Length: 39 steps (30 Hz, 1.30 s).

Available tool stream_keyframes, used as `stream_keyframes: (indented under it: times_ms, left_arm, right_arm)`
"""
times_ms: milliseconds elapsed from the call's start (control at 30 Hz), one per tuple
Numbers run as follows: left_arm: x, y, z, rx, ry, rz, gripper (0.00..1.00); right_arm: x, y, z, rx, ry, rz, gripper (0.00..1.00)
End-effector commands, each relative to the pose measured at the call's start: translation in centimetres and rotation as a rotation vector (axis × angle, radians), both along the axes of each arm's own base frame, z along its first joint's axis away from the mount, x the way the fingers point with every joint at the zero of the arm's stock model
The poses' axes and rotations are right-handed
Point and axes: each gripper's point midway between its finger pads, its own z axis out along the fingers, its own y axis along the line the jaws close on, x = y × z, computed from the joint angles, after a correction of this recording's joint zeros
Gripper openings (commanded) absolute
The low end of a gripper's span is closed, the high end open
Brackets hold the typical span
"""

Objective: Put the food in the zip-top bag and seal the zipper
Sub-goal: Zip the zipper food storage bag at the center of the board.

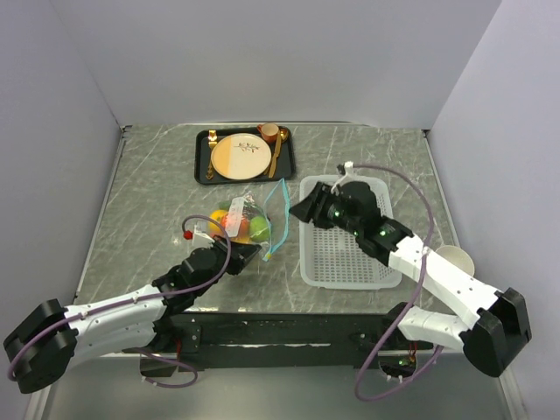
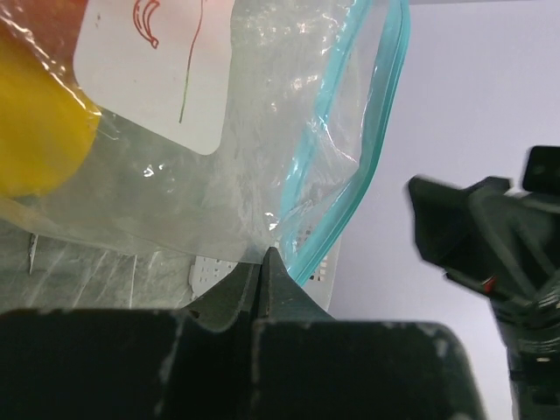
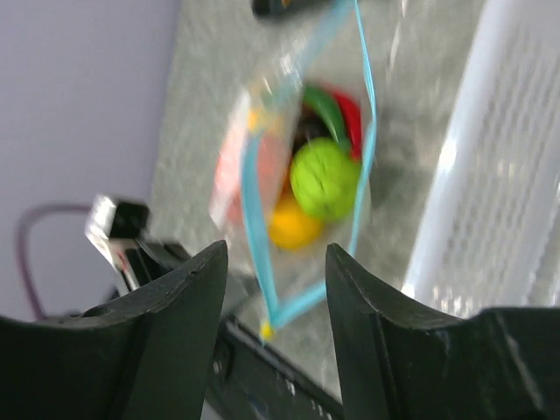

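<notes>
The clear zip-top bag lies at the table's middle, its mouth gaping. Food is inside it: a green lime, a yellow lemon, a red chili and a green chili. The light blue zipper runs along the bag's right edge, seen up close as the zipper. My left gripper is shut on the bag's near corner, below its white label. My right gripper hovers open just right of the zipper, its fingers beside the strip's middle without touching it.
A white mesh basket stands right of the bag, under my right arm. At the back, a black tray holds a cream-and-tan plate, a cup and cutlery. A white paper cup sits beside the right arm.
</notes>
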Motion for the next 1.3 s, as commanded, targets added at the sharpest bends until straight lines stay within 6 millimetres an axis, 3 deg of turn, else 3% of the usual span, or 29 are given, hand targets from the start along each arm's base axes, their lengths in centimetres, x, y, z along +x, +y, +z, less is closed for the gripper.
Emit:
stream_keyframes:
  times_ms: [0,67,233,533,800,1000,1267]
  left_arm:
    - [0.7,-0.1,2.6,-0.024,-0.079,0.016,0.01]
    - [0.7,-0.1,2.6,-0.018,-0.081,0.018,0.01]
    - [0.7,-0.2,2.5,-0.015,-0.081,0.015,0.01]
    - [0.5,-0.3,2.3,-0.011,-0.078,0.003,0.01]
    - [0.3,-0.4,2.0,-0.013,-0.073,-0.008,0.01]
    - [0.3,-0.4,1.7,-0.012,-0.066,-0.01,0.01]
    - [0.3,-0.5,2.0,-0.017,-0.071,-0.012,0.01]
  right_arm:
    - [-4.3,1.7,-3.2,0.017,0.126,0.105,0.52]
    - [-5.6,2.3,-3.9,0.031,0.159,0.133,0.46]
    - [-7.6,5.0,-4.3,0.081,0.199,0.216,0.42]
    - [-8.4,7.5,-5.7,0.064,0.251,0.269,0.4]
    - [-8.0,7.8,-6.2,0.026,0.244,0.277,0.4]
    - [-8.0,7.9,-5.2,0.053,0.215,0.284,0.4]
    - [-8.0,8.2,-6.2,0.04,0.242,0.287,0.39]
